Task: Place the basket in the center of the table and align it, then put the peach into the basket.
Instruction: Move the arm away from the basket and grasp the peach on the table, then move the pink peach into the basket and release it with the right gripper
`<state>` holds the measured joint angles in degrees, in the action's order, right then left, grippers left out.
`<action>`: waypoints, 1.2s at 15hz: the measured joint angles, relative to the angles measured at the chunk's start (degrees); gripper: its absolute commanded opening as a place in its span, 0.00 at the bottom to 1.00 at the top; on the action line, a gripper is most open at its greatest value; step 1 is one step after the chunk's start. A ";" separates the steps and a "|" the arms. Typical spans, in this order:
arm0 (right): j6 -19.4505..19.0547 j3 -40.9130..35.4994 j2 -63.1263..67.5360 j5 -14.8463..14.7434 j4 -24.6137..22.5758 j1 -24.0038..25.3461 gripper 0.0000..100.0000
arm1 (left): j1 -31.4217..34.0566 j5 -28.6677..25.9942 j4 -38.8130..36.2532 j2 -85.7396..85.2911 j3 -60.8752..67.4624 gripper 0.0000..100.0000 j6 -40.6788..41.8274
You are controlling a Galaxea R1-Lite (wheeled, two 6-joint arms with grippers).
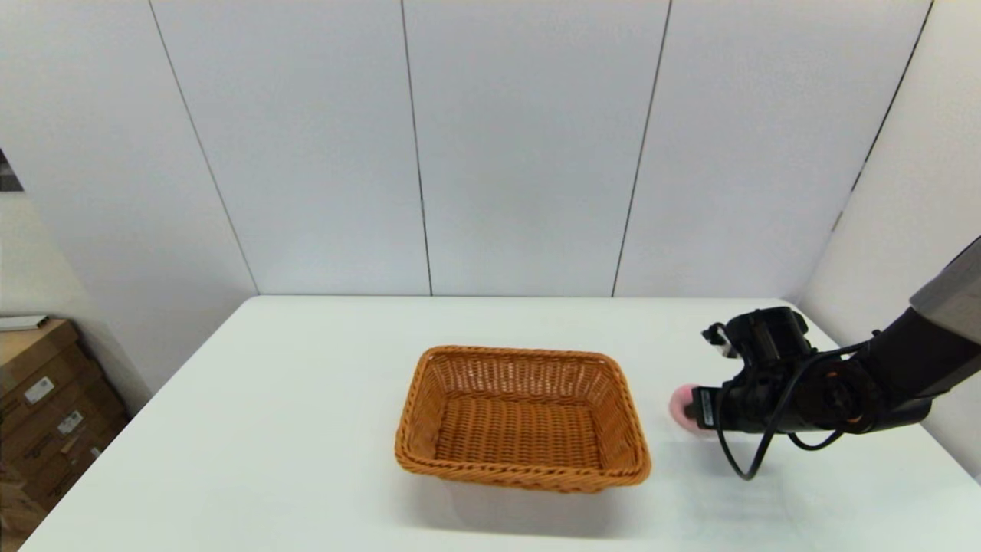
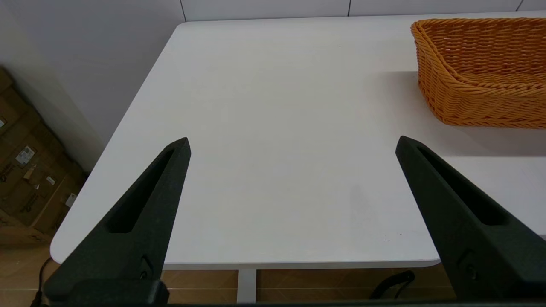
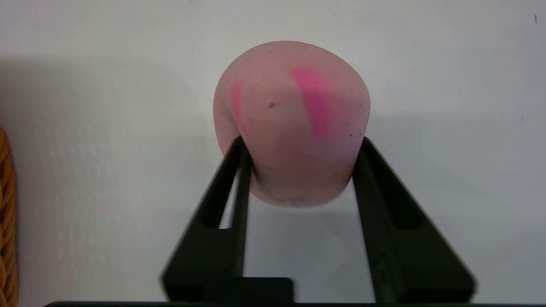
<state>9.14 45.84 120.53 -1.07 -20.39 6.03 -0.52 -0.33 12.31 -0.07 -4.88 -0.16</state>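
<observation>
One peach sits clamped between the right gripper fingers, at three o'clock just beside the one basket. The basket stands empty and squared near the middle of the table, so only the drop-in is left. The left gripper, jaws spread, hangs idle off the table's near-left edge.

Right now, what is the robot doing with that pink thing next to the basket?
The robot's right pincer is shut on the toy peach, with one black finger on each side of it. It holds the peach beside the wicker basket, on the robot's right. The basket sits near the middle of the white table and has nothing in it, so the peach is not in yet. The left pincer is open off the table's near-left edge, holding nothing.
</observation>
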 measured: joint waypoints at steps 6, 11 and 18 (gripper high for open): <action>4.00 0.13 -0.60 0.41 -1.82 0.33 0.00 | 0.00 -0.02 0.02 0.00 0.00 1.00 0.00; 5.22 -0.39 -9.91 1.02 -1.99 1.73 0.00 | 0.00 -0.02 0.00 0.00 -0.02 1.00 0.06; 5.68 0.79 -25.16 1.07 9.18 18.54 0.00 | 0.00 0.09 0.00 0.00 -0.02 1.00 0.02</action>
<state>14.82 46.63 95.37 0.00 -11.22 24.58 -0.52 -0.24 12.31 -0.07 -4.90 -0.13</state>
